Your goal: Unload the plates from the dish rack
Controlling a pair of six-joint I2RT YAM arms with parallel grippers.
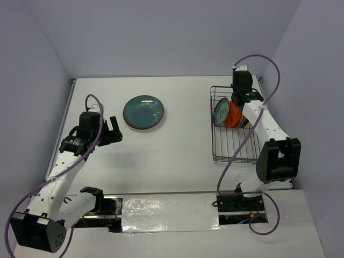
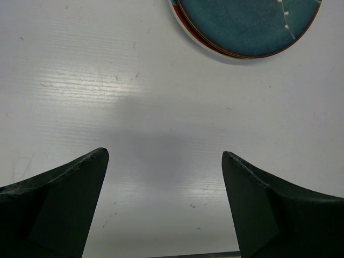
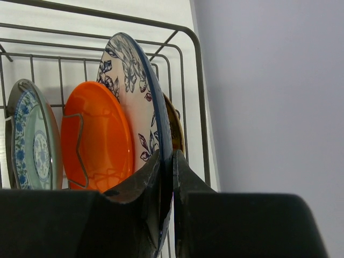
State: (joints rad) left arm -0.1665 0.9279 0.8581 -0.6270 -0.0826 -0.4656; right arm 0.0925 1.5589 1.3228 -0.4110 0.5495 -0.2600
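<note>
No legible text, label, brand or number anywhere.

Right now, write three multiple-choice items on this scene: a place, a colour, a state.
1. Where is the teal plate? A. against the back wall. B. flat on the table, left of the dish rack. C. standing in the rack.
2. What colour is the plain plate beside the floral plate? A. orange. B. green. C. black.
3. The right hand is: A. open above the rack. B. shut on nothing. C. shut on the floral plate's rim.
B: the top view shows it flat there. A: the right wrist view shows orange. C: its fingers pinch the rim.
</note>
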